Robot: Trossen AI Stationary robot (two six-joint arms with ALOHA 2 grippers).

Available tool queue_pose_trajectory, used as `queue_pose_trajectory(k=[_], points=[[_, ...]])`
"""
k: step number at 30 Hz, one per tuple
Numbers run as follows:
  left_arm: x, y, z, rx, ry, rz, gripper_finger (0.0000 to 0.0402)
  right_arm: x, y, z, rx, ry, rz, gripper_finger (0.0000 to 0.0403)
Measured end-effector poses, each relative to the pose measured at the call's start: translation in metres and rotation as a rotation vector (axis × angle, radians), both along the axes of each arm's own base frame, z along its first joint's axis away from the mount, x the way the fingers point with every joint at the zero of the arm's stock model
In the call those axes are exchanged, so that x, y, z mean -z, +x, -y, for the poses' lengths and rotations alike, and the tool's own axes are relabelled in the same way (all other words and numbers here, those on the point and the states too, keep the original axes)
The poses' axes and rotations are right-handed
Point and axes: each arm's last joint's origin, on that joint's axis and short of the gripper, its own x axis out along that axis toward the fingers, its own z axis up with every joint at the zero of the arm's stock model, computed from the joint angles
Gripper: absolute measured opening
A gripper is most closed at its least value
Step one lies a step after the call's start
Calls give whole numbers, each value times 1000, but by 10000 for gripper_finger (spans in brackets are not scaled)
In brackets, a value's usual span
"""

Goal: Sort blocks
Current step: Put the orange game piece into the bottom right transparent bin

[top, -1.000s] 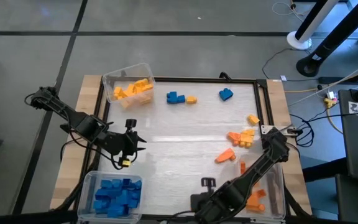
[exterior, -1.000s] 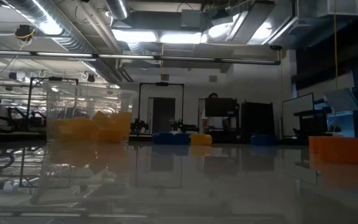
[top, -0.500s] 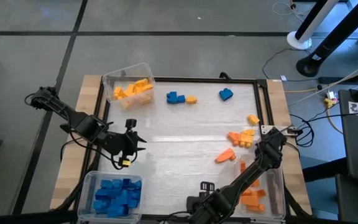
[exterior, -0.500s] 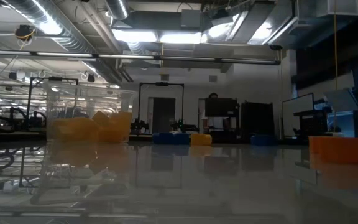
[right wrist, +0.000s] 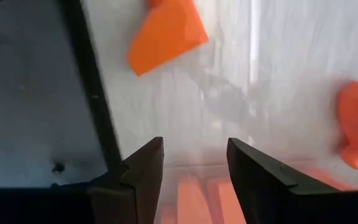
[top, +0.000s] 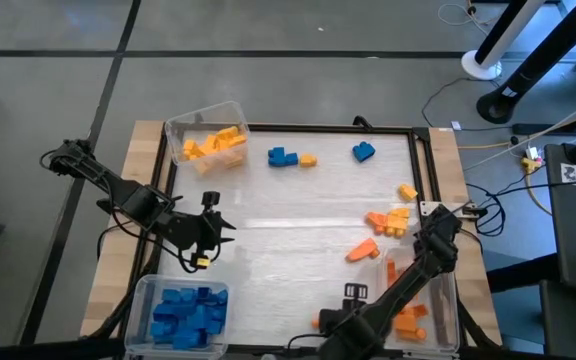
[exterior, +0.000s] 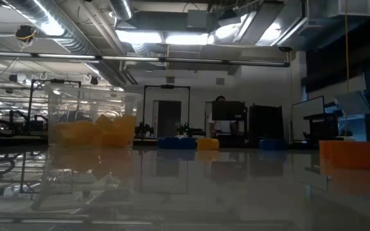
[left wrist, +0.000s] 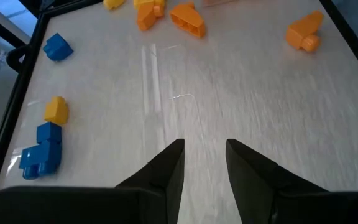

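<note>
The right gripper, its fingers now parted and empty, has just dropped an orange block near the table's front edge, short of the orange bin; the left gripper waits, narrowly parted.

My two arms are dark, almost black, made of thin links and chunky round joints. Thin black cables loop along my left arm. Each end effector has two dark, flat fingers that taper to wedge tips. My left end effector carries a small yellow spot.
</note>
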Motion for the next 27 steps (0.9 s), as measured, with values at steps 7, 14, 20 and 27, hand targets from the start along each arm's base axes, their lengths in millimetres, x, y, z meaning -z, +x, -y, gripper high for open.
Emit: queue_pose_trajectory(k=[7,14,20,27], points=[[0,0,0,1,-1,3,108,-34,-18,9,-28,-49,143,179],[0,0,0,-2,-4,3,108,-21,-34,45,0,-126,59,179],[0,0,0,-3,-5,4,108,-9,-27,64,49,89,286,179],[0,0,0,-4,-6,3,108,24,-26,60,86,299,339,179]])
